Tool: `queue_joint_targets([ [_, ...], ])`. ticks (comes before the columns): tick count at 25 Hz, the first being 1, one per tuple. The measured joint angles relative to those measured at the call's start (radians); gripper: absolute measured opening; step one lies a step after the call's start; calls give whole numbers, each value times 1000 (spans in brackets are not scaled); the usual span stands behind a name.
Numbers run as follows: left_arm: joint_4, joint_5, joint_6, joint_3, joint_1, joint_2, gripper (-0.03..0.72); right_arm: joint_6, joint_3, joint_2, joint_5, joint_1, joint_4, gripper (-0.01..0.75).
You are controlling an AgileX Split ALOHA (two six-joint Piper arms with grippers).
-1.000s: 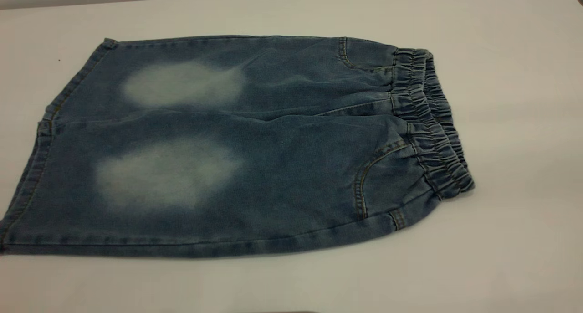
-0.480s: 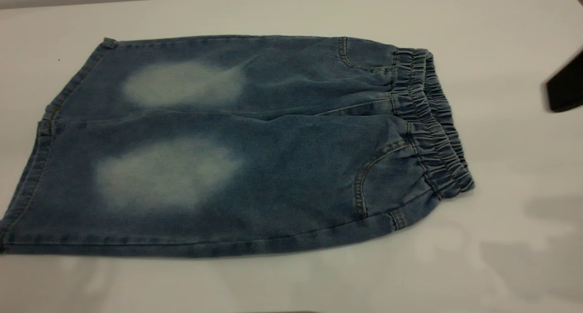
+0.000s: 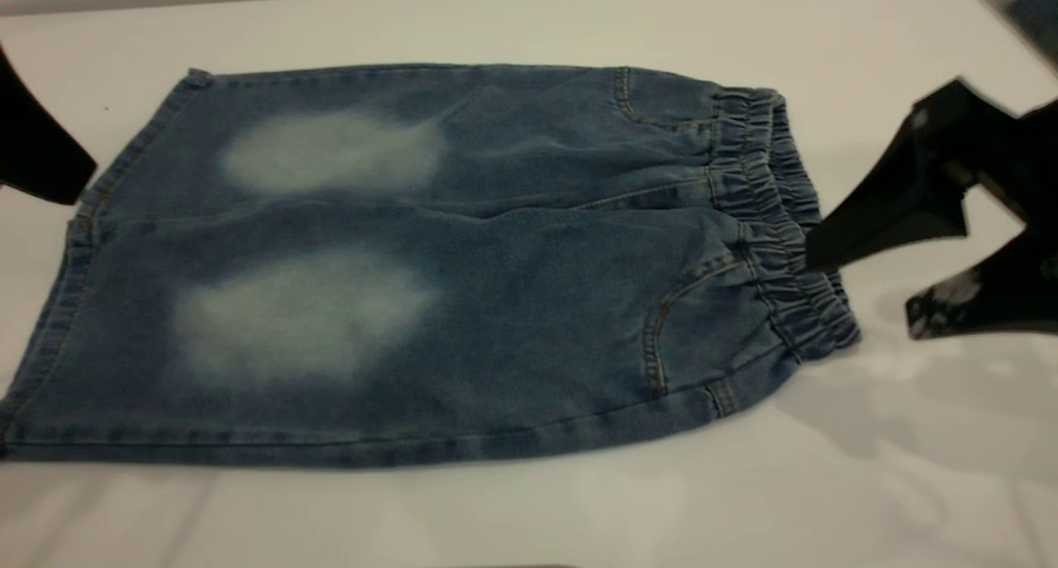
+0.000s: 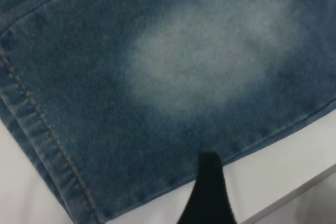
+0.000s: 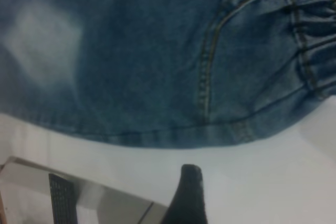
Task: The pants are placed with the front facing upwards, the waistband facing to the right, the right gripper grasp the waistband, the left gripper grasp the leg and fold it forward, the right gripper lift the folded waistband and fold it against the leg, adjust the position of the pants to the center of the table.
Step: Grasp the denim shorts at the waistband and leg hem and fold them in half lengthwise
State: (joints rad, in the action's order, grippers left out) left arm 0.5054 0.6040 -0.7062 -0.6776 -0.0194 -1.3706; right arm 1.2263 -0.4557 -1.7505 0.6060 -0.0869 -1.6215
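While the pants (image 3: 430, 262) lie flat, front up, on the white bench (image 3: 529, 518), both arms hang at their ends. Left tool (image 3: 37, 150): a black shape at the exterior view's left edge, just beside the pants' leg hems, above the far leg's corner; whether it is spread or pressed together, I cannot tell. Left wrist view shows one black fingertip (image 4: 210, 192) over the bench beside the pants' edge, with a pale bleached patch (image 4: 210, 61) of the pants beyond it. Pants middle: two pale patches, one per leg, tan stitching along the pockets. Waistband (image 3: 777, 221): gathered, at the pants' right end. Right tool (image 3: 868, 291): spread wide, one jaw's tip over the waistband's outer edge, the other over the bench just right of the pants. Contact with the cloth cannot be judged. Right wrist view shows one fingertip (image 5: 189, 195) over bare bench beside the pants' pocket side.
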Motion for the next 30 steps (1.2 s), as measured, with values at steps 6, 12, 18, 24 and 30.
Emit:
queue_joint_targets([
  [6,8,-13,-2,-21,-10,-64,533,108,-42,-149,0,0,-71,589],
  [12,23,-40,-2,-21,-99,-85,533,124,-117,-265,0,0,-72,589],
  [18,26,-58,-2,-23,-161,-89,533,124,-140,-315,6,0,-73,589],
  [24,29,-65,-3,-23,-163,-89,533,141,-169,-323,11,0,-73,589],
  [30,29,-66,-3,-23,-163,-89,533,145,-201,-324,38,0,-66,589],
])
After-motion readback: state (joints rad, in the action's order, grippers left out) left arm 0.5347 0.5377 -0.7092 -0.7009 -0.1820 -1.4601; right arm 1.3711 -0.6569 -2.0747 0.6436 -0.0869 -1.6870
